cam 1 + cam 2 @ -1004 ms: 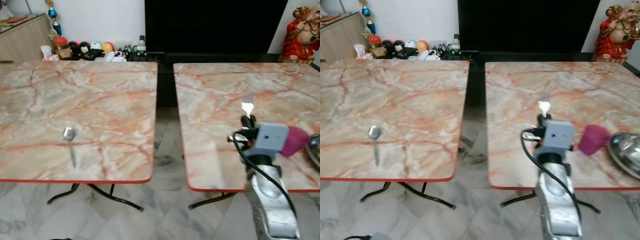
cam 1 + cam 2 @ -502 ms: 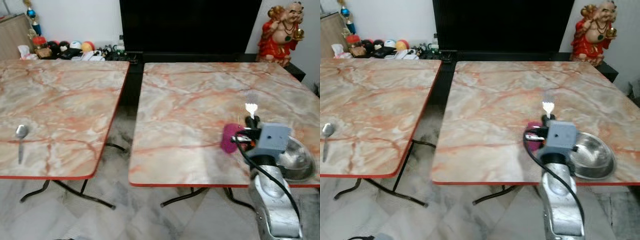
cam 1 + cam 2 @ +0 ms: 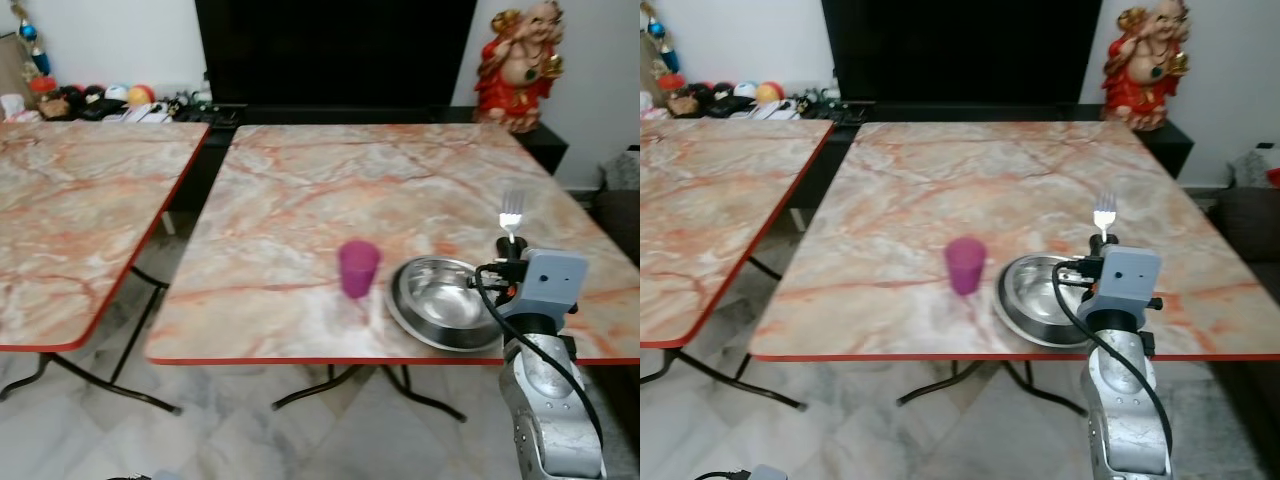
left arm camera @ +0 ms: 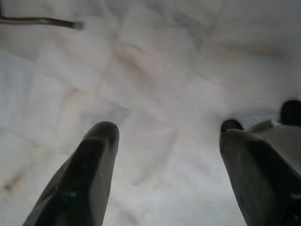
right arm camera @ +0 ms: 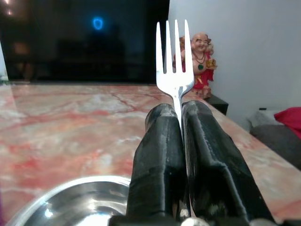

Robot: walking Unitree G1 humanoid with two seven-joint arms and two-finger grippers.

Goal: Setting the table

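My right gripper (image 3: 511, 240) is shut on a silver fork (image 3: 511, 211), held upright with its tines up, above the near right part of the marble table (image 3: 330, 190). In the right wrist view the fork (image 5: 174, 66) stands clamped between the two black fingers (image 5: 160, 155). A steel bowl (image 3: 445, 303) lies on the table just left of that gripper, near the front edge. A purple cup (image 3: 358, 268) stands upright left of the bowl. My left gripper (image 4: 164, 141) hangs open over the pale floor tiles.
A second marble table (image 3: 70, 220) stands to the left, with a gap between the two. A black cabinet (image 3: 330, 50) and a red figurine (image 3: 518, 65) are behind the tables. Small toys (image 3: 90, 98) line the back left wall. A dark sofa (image 3: 620, 215) edges in at right.
The camera has swung right: the left table's spoon has slid out of view and the bowl and cup now sit mid-frame. My right gripper still holds the fork upright.
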